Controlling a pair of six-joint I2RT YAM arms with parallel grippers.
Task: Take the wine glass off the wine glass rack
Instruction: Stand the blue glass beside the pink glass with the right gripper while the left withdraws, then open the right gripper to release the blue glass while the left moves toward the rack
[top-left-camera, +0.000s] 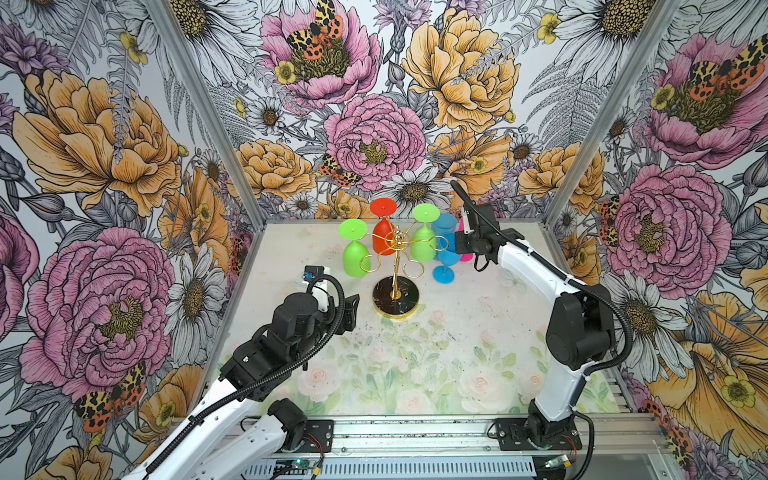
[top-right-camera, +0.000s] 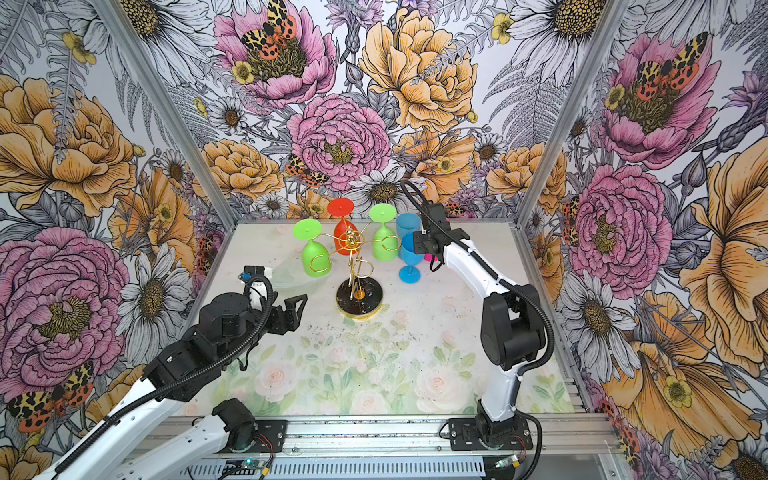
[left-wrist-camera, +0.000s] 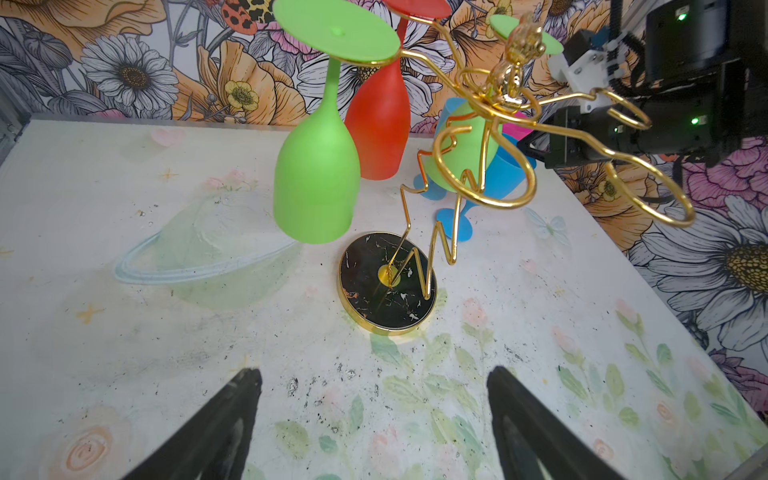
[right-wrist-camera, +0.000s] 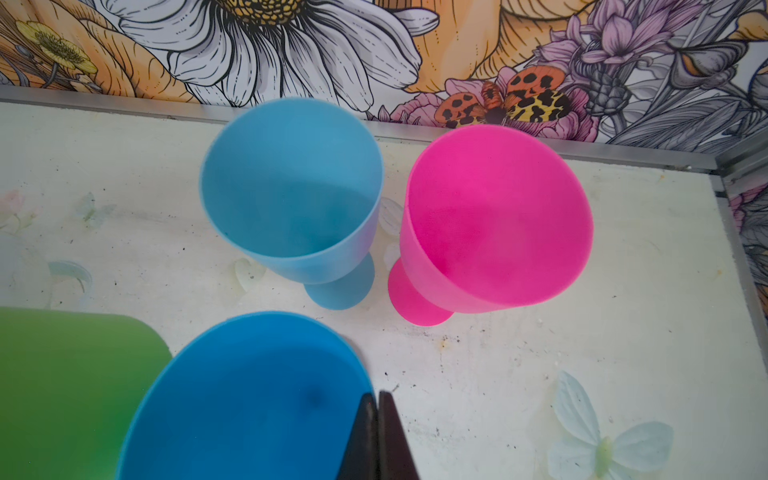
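We see the wine glass rack (top-left-camera: 386, 297) standing mid-table, in front of the left gripper (left-wrist-camera: 374, 372), whose jaws are wide apart and empty. A green wine glass (top-left-camera: 356, 258) hangs upside down on a left arm of the rack. The right gripper (right-wrist-camera: 376, 397) is just beside the rim of a blue glass (right-wrist-camera: 249, 395), its jaws pressed together.

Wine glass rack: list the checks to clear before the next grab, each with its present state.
1. Left gripper open, empty: ok.
2. Glasses hanging on the wine glass rack, near green glass, red glass, far green glass: ok.
3. Rack base flat on the table: ok.
4. Right gripper shut at the blue glass rim, pinching it or not: cannot tell.
5. Table top beside the near green glass, no obstruction: ok.
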